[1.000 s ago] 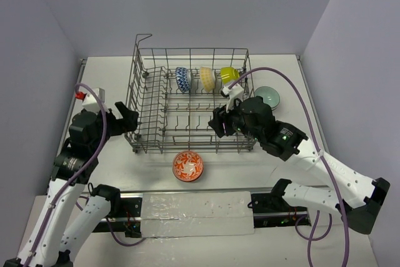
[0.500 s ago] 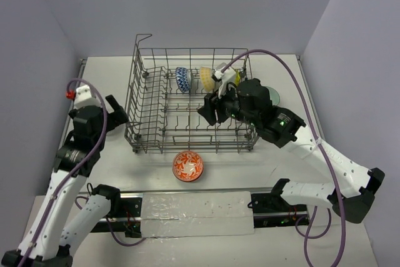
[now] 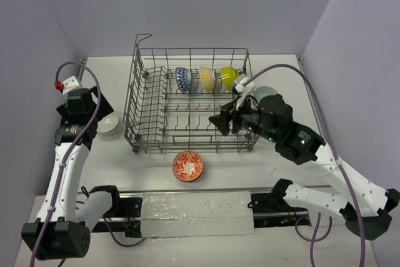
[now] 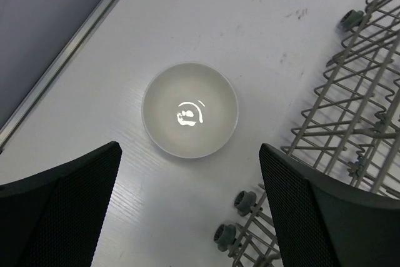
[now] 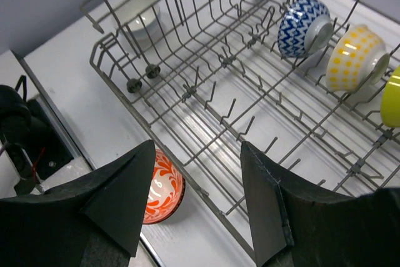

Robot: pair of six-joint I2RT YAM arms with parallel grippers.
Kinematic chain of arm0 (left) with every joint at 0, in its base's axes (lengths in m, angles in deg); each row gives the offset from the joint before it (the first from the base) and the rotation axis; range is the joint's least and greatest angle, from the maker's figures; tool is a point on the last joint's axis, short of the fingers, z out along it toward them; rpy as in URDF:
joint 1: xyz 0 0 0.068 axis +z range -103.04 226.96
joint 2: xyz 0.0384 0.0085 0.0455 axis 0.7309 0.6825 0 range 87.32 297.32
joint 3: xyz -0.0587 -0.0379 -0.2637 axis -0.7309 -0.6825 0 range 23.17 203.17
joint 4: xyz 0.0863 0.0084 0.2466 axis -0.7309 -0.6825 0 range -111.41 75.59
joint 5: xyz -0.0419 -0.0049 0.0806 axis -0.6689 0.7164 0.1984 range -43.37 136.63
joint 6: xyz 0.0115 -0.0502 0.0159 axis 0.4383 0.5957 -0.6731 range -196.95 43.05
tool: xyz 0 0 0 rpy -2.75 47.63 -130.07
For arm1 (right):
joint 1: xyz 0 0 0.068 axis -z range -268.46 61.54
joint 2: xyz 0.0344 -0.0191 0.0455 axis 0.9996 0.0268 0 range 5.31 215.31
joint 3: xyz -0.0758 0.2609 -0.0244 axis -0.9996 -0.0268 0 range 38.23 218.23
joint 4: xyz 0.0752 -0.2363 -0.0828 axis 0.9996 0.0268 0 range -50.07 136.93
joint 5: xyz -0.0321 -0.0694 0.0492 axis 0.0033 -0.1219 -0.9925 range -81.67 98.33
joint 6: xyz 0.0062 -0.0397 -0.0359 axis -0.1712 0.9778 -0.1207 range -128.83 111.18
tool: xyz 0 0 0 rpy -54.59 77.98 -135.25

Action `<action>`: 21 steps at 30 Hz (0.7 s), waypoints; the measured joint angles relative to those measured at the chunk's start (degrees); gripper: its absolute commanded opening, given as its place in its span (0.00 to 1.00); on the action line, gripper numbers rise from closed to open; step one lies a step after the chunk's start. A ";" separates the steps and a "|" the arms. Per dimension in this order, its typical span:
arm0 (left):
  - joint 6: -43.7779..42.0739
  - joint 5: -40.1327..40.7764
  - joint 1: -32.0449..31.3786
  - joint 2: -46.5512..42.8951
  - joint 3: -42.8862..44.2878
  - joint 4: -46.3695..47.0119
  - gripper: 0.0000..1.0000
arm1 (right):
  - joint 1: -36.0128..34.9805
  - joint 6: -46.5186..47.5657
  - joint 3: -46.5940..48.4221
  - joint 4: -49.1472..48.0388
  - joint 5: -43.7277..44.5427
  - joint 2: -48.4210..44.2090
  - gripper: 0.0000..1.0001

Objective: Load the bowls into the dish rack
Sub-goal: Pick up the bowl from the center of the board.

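Now | white table (image 3: 125,168) | lavender walls (image 3: 219,4) | dish rack (image 3: 156,139) centred

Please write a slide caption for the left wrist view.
Open left gripper hovers over a white bowl on the table, beside the dish rack.

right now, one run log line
left tool open above white bowl | right tool open, empty, over dish rack | three bowls racked
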 measured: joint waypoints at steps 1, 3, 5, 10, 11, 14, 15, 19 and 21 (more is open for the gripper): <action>0.02 -0.26 0.85 0.35 0.00 0.00 0.95 | 0.00 0.00 -0.13 -0.31 0.04 -0.87 0.64; 0.26 -0.37 2.67 1.44 0.00 0.04 0.95 | 0.00 0.00 -0.33 -1.18 0.04 -1.97 0.65; 0.63 -0.50 4.46 2.99 0.00 0.11 0.94 | 0.00 0.00 -0.42 -1.60 0.04 -2.38 0.65; 3.06 -4.20 11.61 10.78 -0.11 1.53 0.90 | 0.00 0.00 -1.29 -1.66 0.07 -2.80 0.65; 3.48 -5.27 12.83 12.52 -0.11 1.68 0.89 | 0.00 0.00 -1.51 -1.66 0.04 -3.02 0.65; 4.81 -6.73 14.88 16.41 -0.11 1.73 0.88 | 0.00 0.00 -1.60 -1.70 0.04 -3.58 0.65; 4.96 -6.95 15.02 16.92 -0.11 1.75 0.88 | 0.00 0.00 -1.60 -1.70 0.04 -3.85 0.65; 5.86 -7.19 15.02 17.79 -0.04 2.23 0.84 | 0.00 0.00 -1.60 -2.05 0.04 -4.74 0.65; 6.08 -7.39 15.02 19.28 0.28 2.40 0.76 | 0.00 0.00 -1.60 -2.08 0.07 -5.11 0.65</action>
